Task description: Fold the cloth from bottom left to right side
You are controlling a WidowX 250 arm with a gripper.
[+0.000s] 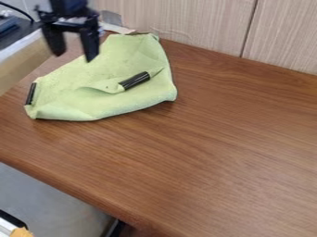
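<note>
Gripper (pixel 75 56) at upper left of view, fingers pointing down near the cloth's upper-left edge; jaws apart; light-green cloth (pixel 130 53) on the brown wooden table (pixel 217 152), toward its far left part, rumpled, a fold across its middle; one black strip (pixel 135 80) at that fold, another (pixel 30 93) at the left edge.
</note>
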